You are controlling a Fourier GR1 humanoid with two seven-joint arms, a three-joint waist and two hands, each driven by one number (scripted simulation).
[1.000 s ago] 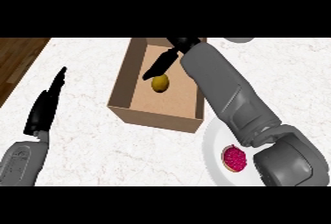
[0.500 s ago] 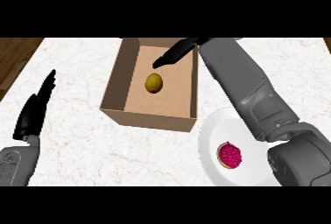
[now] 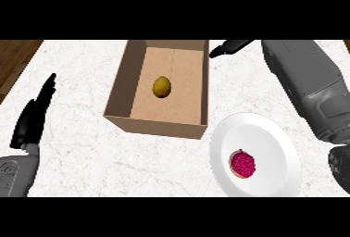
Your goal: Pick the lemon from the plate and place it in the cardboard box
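Now the small yellow lemon [image 3: 161, 86] lies released inside the brown cardboard box [image 3: 123, 81]; the black right hand [image 3: 229, 47], fingers straight, has withdrawn beyond the box's rim, task effectively complete.

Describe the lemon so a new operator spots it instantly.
Find the open cardboard box on the white marble counter. The lemon lies alone on its floor, small, oval and yellow. The only other food is a red piece on the white plate, outside the box.
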